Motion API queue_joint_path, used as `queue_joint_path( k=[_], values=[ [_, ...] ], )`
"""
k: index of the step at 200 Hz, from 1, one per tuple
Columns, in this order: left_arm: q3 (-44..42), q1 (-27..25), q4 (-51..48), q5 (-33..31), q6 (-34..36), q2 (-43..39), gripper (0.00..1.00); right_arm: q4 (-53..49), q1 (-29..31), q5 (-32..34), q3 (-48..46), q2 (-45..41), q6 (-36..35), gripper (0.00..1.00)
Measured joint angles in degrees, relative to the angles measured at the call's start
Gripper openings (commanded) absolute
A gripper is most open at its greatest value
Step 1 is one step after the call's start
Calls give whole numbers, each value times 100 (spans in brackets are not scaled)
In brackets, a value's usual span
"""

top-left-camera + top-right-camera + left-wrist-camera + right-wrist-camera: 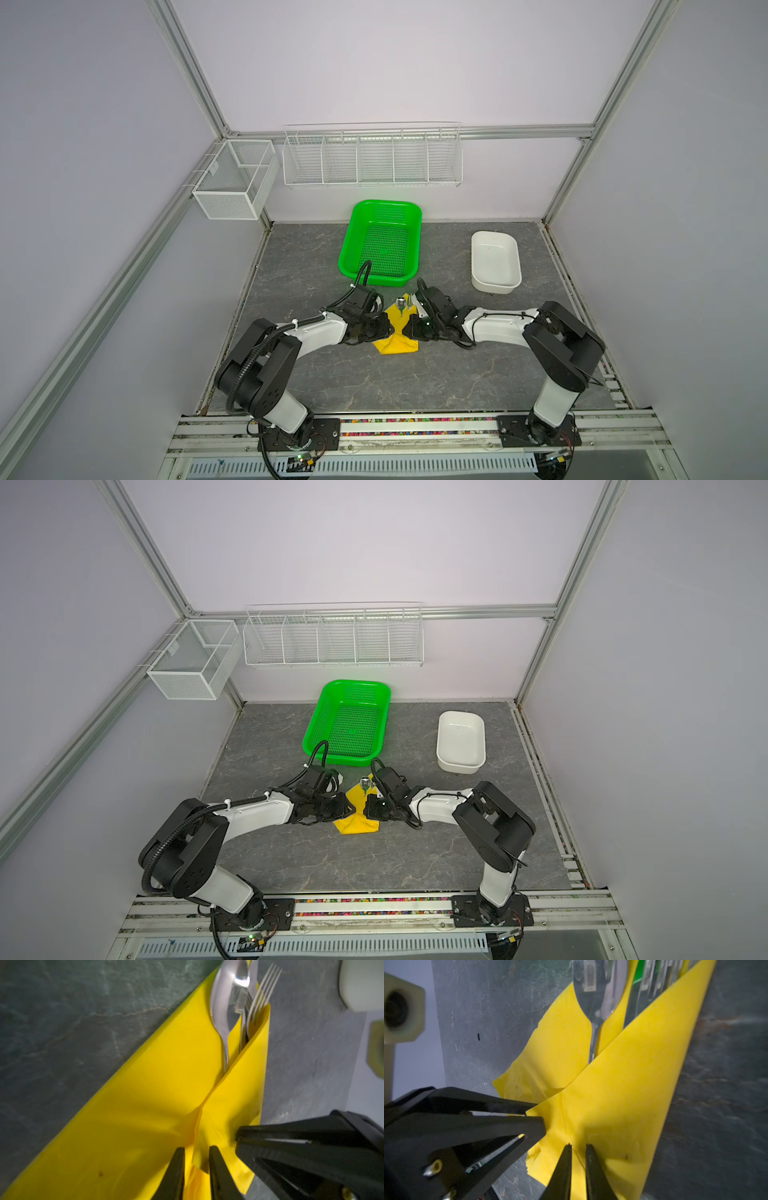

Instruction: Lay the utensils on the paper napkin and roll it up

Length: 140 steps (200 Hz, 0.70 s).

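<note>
Both arms reaching inward, left gripper and right gripper tip to tip, jaws narrowly apart

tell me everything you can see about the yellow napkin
The paper napkin is a thin, bright yellow sheet lying on the grey table between the two arms. Only the right side is folded over the utensils, the left side still lying open beneath them; spoon bowl and fork tines stick out at the far end. It is creased where the left tool and right tool meet it.
</note>
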Motion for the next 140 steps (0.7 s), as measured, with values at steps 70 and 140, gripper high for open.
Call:
queue_joint_path(
  k=[70,140],
  values=[
    [-151,669,-461,-321,-11,-763,54,-15,0,39,0,0,0,17],
    [-474,1397,-688,-96,-118,-804,54,7,0,35,0,44,2,17]
  ],
)
